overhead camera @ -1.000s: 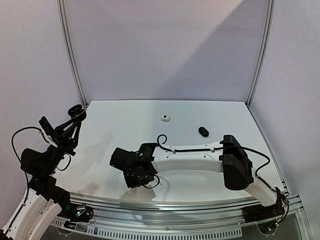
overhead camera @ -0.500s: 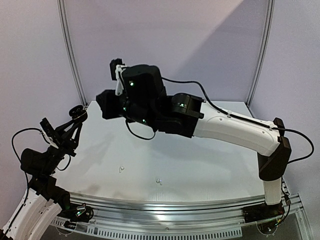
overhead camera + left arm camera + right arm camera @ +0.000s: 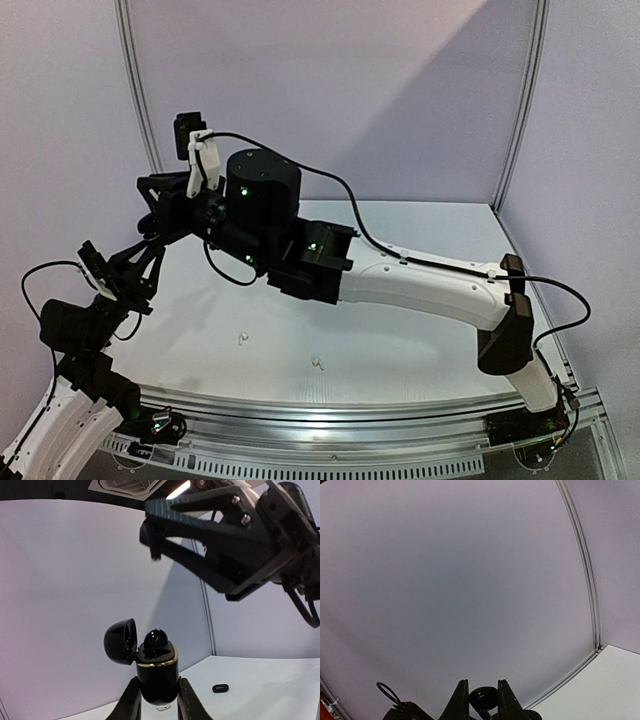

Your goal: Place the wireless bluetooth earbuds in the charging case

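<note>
The left claw (image 3: 157, 691) is clamped round the lower body of the black charging case (image 3: 157, 672), held in the air near the table's far-left corner. The case stands upright, long axis vertical, mouth to the ceiling and lid (image 3: 120, 641) swung leftward, with a black earbud (image 3: 156, 637) head-up in one socket, seemingly not fully home. Just above hangs the right claw (image 3: 152, 540), tips nearly together, pinching something or nothing, I cannot tell. I reckon it next needs a straight descent along that axis to seat the bud, while two white earbuds (image 3: 241, 338) wait on the table (image 3: 420, 230).
</note>
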`<act>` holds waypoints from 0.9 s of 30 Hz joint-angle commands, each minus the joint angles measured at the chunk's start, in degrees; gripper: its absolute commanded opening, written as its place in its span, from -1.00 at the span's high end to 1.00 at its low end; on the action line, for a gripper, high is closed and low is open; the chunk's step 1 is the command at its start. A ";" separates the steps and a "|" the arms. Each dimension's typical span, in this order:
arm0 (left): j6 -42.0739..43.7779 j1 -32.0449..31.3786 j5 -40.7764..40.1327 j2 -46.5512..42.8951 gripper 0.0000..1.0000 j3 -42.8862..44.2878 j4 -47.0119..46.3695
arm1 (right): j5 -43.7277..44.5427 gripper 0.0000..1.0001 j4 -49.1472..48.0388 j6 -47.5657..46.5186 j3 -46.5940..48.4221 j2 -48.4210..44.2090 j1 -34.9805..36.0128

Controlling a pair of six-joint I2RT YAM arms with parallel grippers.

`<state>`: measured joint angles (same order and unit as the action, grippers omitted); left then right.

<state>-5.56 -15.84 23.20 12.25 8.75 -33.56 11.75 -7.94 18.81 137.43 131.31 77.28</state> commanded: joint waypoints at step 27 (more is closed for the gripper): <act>-2.57 -1.01 -0.52 -1.04 1.00 0.30 -2.28 | -1.29 1.00 0.47 -6.32 1.18 5.52 1.46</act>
<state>-7.49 -16.12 23.00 11.11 8.75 -34.65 10.72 -8.51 13.13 138.17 135.09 78.37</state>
